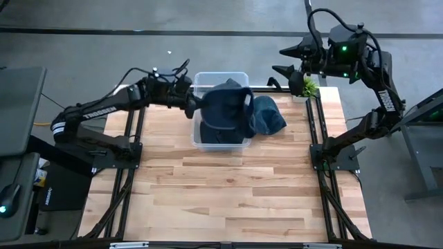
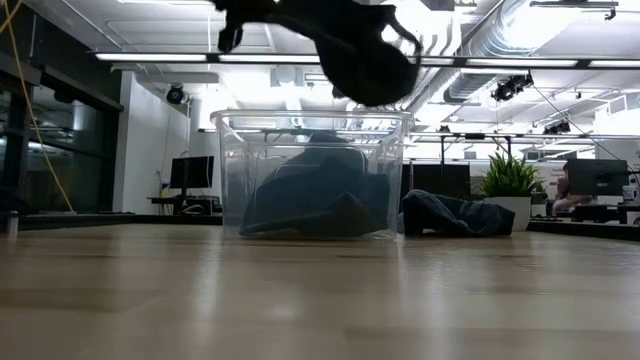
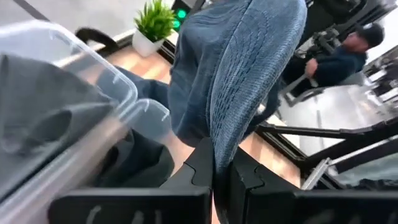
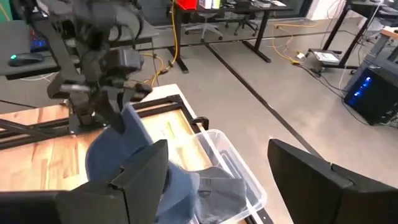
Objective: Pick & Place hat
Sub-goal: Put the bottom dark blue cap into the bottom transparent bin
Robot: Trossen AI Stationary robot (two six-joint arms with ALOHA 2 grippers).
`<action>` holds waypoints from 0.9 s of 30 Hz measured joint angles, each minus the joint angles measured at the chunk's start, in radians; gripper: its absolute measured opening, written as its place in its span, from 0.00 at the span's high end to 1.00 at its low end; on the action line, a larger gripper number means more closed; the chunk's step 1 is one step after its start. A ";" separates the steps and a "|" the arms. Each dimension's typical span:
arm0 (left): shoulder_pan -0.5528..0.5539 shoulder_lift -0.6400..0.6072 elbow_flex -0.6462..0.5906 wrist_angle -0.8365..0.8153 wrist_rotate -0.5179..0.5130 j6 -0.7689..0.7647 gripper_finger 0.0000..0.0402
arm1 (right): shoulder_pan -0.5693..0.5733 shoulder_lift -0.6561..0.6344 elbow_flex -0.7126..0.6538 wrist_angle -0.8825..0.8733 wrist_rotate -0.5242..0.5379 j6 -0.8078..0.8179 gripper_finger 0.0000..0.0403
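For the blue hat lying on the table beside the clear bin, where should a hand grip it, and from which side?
The crumpled blue denim hat lies slumped on the wooden table, right of the clear plastic bin. Probably best to come from above and pinch its raised fold. The right hand, open, waits nearby; the left hand is shut on another blue hat over the bin.

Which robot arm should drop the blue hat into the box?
The left one, probably. Its left gripper already grips the blue hat, hanging right over the clear plastic bin. The right gripper is open, up beyond the table's far corner.
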 joint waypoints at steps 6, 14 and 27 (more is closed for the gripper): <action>0.054 -0.083 -0.262 0.323 0.096 -0.154 0.99 | 0.000 0.000 0.000 -0.001 0.019 0.007 0.33; 0.101 -0.125 -0.566 0.657 0.168 -0.397 0.99 | 0.000 0.000 -0.001 -0.001 0.035 0.024 0.33; 0.099 -0.125 -0.683 0.713 0.141 -0.513 0.99 | 0.000 0.002 -0.002 -0.004 0.075 0.035 0.33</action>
